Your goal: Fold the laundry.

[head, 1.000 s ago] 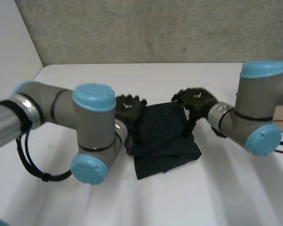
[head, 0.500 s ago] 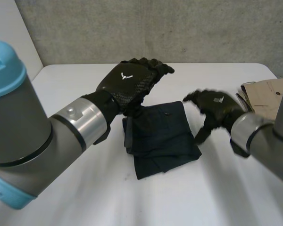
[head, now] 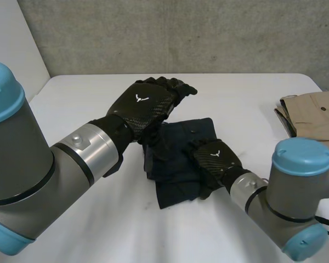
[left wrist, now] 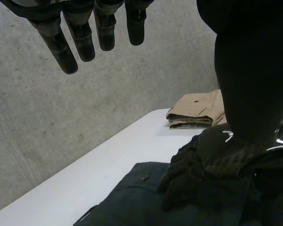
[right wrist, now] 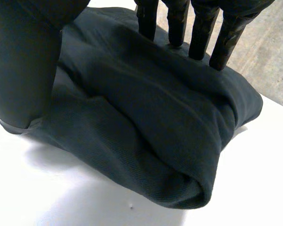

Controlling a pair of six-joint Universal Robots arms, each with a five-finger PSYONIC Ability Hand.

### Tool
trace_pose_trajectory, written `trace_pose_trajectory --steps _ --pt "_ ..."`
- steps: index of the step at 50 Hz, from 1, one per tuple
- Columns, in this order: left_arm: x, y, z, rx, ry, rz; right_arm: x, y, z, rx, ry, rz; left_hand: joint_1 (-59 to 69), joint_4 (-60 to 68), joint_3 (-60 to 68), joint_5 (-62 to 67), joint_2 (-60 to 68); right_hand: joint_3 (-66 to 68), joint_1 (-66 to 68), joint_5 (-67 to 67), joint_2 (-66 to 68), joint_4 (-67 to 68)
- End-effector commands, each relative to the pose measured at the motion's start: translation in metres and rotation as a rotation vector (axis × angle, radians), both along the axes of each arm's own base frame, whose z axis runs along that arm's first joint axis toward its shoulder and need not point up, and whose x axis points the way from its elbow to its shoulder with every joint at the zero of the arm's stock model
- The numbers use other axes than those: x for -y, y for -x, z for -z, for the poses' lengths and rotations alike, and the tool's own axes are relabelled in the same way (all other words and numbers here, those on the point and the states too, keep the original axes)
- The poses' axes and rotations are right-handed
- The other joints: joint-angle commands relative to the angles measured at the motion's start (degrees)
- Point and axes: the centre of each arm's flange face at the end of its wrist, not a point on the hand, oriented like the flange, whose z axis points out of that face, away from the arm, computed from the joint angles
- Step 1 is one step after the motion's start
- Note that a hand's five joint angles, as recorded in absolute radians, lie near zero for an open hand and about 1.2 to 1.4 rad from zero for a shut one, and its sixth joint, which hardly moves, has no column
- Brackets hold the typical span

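Your right hand [head: 214, 161] lies on the folded dark garment [head: 181, 137], fingers [right wrist: 178, 23] straight and pressing its top layer, thumb down beside the folded edge. Your left hand [head: 145, 104] hovers near it, fingers straight and apart, holding nothing. Well beyond the right hand, a folded tan garment [head: 312, 112] rests on the white table [head: 71, 93].

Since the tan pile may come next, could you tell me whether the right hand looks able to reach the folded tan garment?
Probably yes: the right hand lies open on the dark garment, holding nothing, and bare table separates it from the tan garment on that arm's side.
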Motion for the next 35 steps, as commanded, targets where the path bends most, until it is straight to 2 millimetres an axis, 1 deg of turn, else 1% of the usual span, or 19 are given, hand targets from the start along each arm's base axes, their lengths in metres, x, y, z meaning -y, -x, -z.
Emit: trace_pose_trajectory --steps 1,3,6,7,10,15,18,21,24,29,31,32,35 --pt "0.0 -0.001 0.003 0.006 -0.01 -0.002 0.01 -0.011 0.014 -0.047 0.045 -0.015 -0.77 -1.47 -2.07 -2.36 -1.63 -0.78 -0.64 -2.24 -1.5 -2.32" --pt "-0.001 -0.001 0.004 0.005 -0.011 0.0 0.014 -0.012 0.014 -0.053 0.06 0.004 -0.77 -1.47 -2.07 -2.36 -1.63 5.76 5.9 4.3 5.04 4.22" --pt "0.0 -0.001 0.004 0.003 -0.009 -0.003 0.02 -0.013 0.015 -0.065 0.076 0.019 -0.77 -1.47 -2.07 -2.36 -1.63 9.65 9.79 8.19 8.93 8.11" --pt "0.0 -0.001 0.005 0.003 -0.009 -0.002 0.023 -0.015 0.016 -0.07 0.086 0.023 -0.77 -1.47 -2.07 -2.36 -1.63 13.67 13.8 12.2 12.94 12.12" --pt "0.0 -0.001 0.005 0.0 -0.005 -0.003 0.025 -0.017 0.018 -0.081 0.102 0.021 -0.77 -1.47 -2.07 -2.36 -1.63 19.74 19.88 18.28 19.02 18.2" --pt "0.0 -0.001 0.006 -0.001 -0.002 -0.003 0.032 -0.02 0.016 -0.085 0.132 0.026 -0.77 -1.47 -2.07 -2.36 -1.63 52.82 52.96 51.36 52.1 51.28" --pt "0.0 -0.001 0.007 -0.002 -0.006 -0.003 0.034 -0.021 0.011 -0.077 0.151 0.032 -0.77 -1.47 -2.07 -2.36 -1.63 59.44 59.57 57.97 58.71 57.89" --pt "-0.001 -0.001 0.007 -0.008 -0.016 -0.004 0.037 -0.02 0.006 -0.073 0.165 0.034 -0.77 -1.47 -2.07 -2.36 -1.63 61.65 61.78 60.19 60.92 60.1" --pt "-0.001 -0.001 0.007 -0.014 -0.023 -0.005 0.04 -0.019 -0.006 -0.067 0.203 0.028 -0.77 -1.47 -2.07 -2.36 -1.63 62.48 62.62 61.02 61.76 60.94" --pt "-0.001 -0.001 0.006 -0.019 -0.021 -0.005 0.044 -0.021 -0.013 -0.102 0.261 -0.002 -0.77 -1.47 -2.07 -2.36 -1.63 63.66 63.8 62.2 62.94 62.12" --pt "0.0 -0.001 0.005 -0.02 -0.019 -0.005 0.051 -0.018 -0.016 -0.122 0.295 -0.01 -0.77 -1.47 -2.07 -2.36 -1.63 63.83 63.97 62.37 63.11 62.29" --pt "0.0 -0.001 0.005 -0.021 -0.018 -0.007 0.064 -0.011 -0.018 -0.144 0.326 -0.004 -0.77 -1.47 -2.07 -2.36 -1.63 63.83 63.97 62.37 63.11 62.29" --pt "0.0 -0.001 0.004 -0.022 -0.016 -0.007 0.086 0.006 -0.021 -0.179 0.366 0.018 -0.77 -1.47 -2.07 -2.36 -1.63 64.17 64.31 62.71 63.45 62.63"
